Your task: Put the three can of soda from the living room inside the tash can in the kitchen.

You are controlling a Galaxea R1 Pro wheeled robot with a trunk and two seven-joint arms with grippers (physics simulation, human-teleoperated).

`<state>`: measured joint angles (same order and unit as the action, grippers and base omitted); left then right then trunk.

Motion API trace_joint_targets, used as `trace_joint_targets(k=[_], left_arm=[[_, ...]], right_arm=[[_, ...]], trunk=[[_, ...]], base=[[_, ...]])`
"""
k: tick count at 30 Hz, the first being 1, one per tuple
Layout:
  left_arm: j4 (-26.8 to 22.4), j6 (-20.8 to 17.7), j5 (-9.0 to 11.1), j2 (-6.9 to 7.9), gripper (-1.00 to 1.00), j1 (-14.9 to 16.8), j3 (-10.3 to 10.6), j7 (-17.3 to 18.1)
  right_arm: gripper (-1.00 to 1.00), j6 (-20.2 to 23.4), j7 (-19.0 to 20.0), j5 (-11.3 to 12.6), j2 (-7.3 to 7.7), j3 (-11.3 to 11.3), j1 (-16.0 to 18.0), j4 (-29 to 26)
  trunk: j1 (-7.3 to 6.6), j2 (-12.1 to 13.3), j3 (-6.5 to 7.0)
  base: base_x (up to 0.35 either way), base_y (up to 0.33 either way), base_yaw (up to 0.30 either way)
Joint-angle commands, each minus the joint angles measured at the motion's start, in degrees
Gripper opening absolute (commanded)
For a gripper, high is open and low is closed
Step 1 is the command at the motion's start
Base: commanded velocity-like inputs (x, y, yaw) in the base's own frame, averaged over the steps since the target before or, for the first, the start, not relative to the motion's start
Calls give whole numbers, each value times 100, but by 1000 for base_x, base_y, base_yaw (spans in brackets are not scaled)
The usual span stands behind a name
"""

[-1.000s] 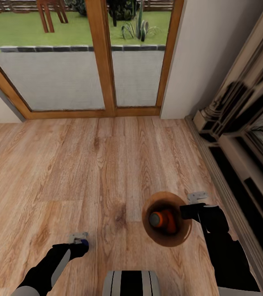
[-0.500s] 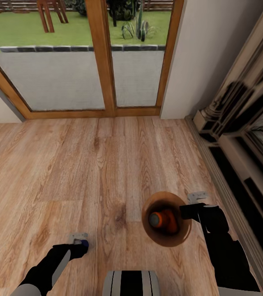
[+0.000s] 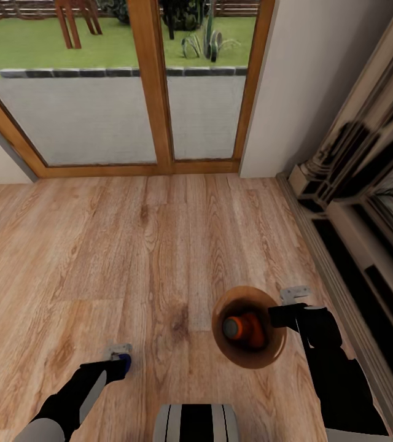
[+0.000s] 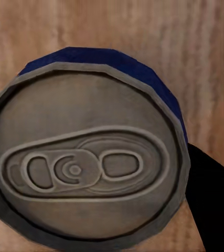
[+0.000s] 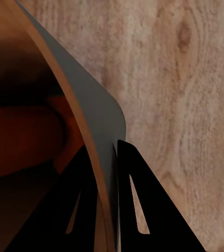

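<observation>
- Robot trunk [image 3: 196,423] is showing at 6 o'clock in the head view, nearest the camera.
- L arm is reaching fwd at approx 7 o'clock; left gripper [image 3: 120,359] is holding the dark blue can [image 3: 125,366] just above the wood floor [image 3: 129,245]. Fingers are closing on the can's sides.
- Left wrist view: the blue can's [image 4: 88,157] silver-grey top w/ pull tab is facing the camera, blue wall showing round one edge, one dark finger [image 4: 211,205] lying against its side, floor behind.
- R arm is sitting at approx 4 o'clock; right gripper [image 3: 280,316] is pinching the rim of the brown trash can [image 3: 249,362] on the side nearest the cabinets.
- Right wrist view: the two dark fingers [image 5: 135,205] are straddling the bin wall [image 5: 91,115], one inside, one outside, clamping it.
- Trash can is standing on the floor at approx 5 o'clock, between trunk and R gripper; an orange can [image 3: 241,328] is lying on its side inside, grey end facing the 9 o'clock side.
- Dark cabinets [image 3: 368,202] are running along the 3 o'clock edge.
- Farther off, at 12 o'clock, wood-framed glass doors [image 3: 153,92] are giving onto a lawn [image 3: 37,43].
</observation>
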<state>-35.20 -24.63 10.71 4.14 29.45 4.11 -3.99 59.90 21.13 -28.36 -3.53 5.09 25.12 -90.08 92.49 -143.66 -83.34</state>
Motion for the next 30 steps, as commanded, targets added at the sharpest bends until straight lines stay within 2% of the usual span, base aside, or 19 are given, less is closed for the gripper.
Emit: trace_joint_targets(k=[1, 3, 4, 5, 7, 8, 9, 10, 11, 12, 14, 15, 17, 18, 19, 21, 25, 28, 30], left_arm=[[-72, 1, -11, -15, -100, 0, 2, 8], [-521, -46, -54, -38, -100, -13, 15, 34], [-1099, -184, -117, -60, -100, -36, 61, 42], [-1432, -343, -137, -67, -100, -48, 74, 44], [-2431, -919, -161, -69, -100, -99, 91, 46], [-3050, -1258, -163, -66, -100, -230, 95, 47], [-3421, -1470, -167, -63, -100, -364, 96, 47], [-4083, -1855, -172, -55, -100, -620, 98, 47], [-4359, -2026, -170, -50, -100, -728, 98, 50], [-4808, -2367, -164, -28, -100, -938, 100, 80], [-5025, -2625, -132, 93, -100, -1031, 106, 318], [-5066, -2677, -119, 187, -100, -1043, 121, 597], [-5126, -2743, -99, 498, -100, -1057, 209, 2002], [-5148, -2754, -107, 705, -100, -1061, 258, 3423], [-5154, -2748, -132, 797, -100, -1062, 266, 4242], [-5156, -2743, -145, 867, -100, -1063, 243, 4880], [-5163, -2748, -142, 917, -100, -1064, 247, 5306], [-5164, -2730, -145, 991, -100, -1064, 241, 5995], [-5162, -2718, -148, 1025, -100, -1064, 238, 6320]], right_arm=[[-100, 10, 23, 68, -1, 1, 1, -1], [-100, 10, 23, 68, 1, 1, 1, -1], [-100, 10, 23, 68, 1, 1, 1, -1], [-100, 10, 23, 68, 2, 1, 1, -1], [-100, 10, 23, 68, 2, 1, 1, -1], [-100, 10, 23, 68, 2, 1, 1, -1], [-100, 10, 23, 68, 2, 1, 1, -1], [-100, 10, 23, 68, 2, 1, 1, -1], [-100, 10, 23, 68, 2, 1, 1, -1], [-100, 10, 23, 68, 2, 1, 1, -1], [-100, 10, 23, 68, 2, 6, 1, -1], [-100, 10, 23, 68, 2, 7, 1, -1], [-100, 10, 23, 68, 2, 9, 1, -1], [-100, 10, 23, 68, 2, 9, 1, -1], [-100, 10, 23, 68, 2, 9, 1, -1], [-100, 10, 23, 68, 2, 9, 1, -1], [-100, 10, 23, 68, 2, 11, 1, -1], [-100, 10, 23, 71, 2, 17, 1, -1], [-100, 10, 23, 75, 2, 18, 1, -1]], trunk=[[0, 0, 0], [0, 0, 0], [0, 0, 0], [0, 0, 0], [0, 0, 0], [0, 0, 0], [0, 0, 0], [0, 0, 0], [0, 0, 0], [0, 0, 0], [0, 0, 0], [0, 0, 0], [0, 0, 0], [0, 0, 0], [0, 0, 0], [0, 0, 0], [0, 0, 0], [0, 0, 0], [0, 0, 0]], base=[[0, 0, 0], [0, 0, 0], [0, 0, 0], [0, 0, 0], [0, 0, 0], [0, 0, 0], [0, 0, 0], [0, 0, 0], [0, 0, 0], [0, 0, 0], [0, 0, 0], [0, 0, 0], [0, 0, 0], [0, 0, 0], [0, 0, 0], [0, 0, 0], [0, 0, 0], [0, 0, 0], [0, 0, 0]])
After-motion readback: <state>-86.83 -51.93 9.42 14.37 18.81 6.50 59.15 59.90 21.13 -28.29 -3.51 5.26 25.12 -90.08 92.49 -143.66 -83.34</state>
